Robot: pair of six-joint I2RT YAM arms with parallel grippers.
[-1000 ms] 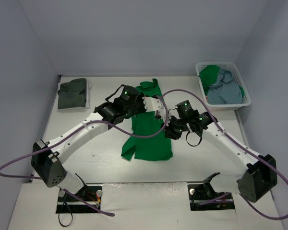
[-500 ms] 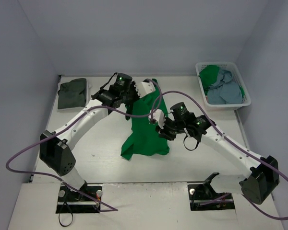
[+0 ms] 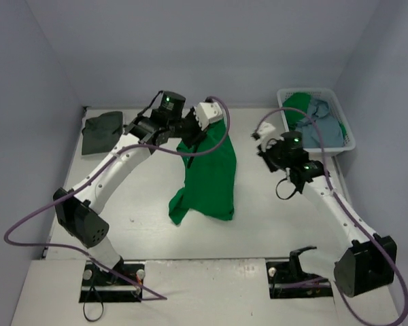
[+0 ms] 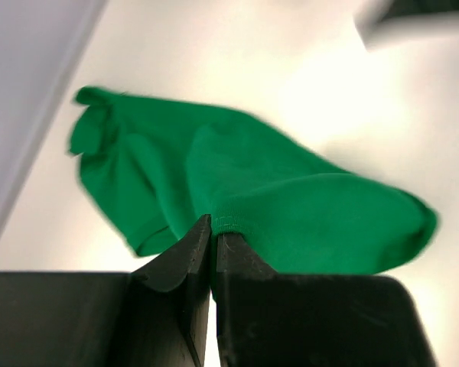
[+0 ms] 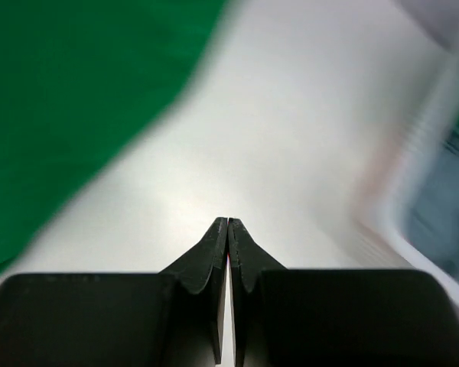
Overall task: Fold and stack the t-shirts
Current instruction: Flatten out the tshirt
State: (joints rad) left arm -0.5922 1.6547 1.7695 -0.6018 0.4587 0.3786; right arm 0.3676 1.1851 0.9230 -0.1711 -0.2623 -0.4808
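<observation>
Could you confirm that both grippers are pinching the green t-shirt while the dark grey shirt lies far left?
Not quite: only the left gripper pinches the green t-shirt. The right wrist view shows the right gripper shut on nothing, apart from the cloth. The dark grey shirt lies far left.

My left gripper [image 4: 212, 220]: it has risen, taking the cloth up with it.
Green t-shirt [image 3: 207, 176]: a second ago my left gripper already held it up. Now its top hangs from my left gripper in a narrow drape, and only the lower end still trails on the table [image 3: 136, 197].
My right gripper [image 5: 227, 223]: it was at the shirt's right edge with its jaws slightly parted. It has since let go, pressed its jaws together on nothing, and pulled off to the right, near the laundry basket [image 3: 283, 96].
</observation>
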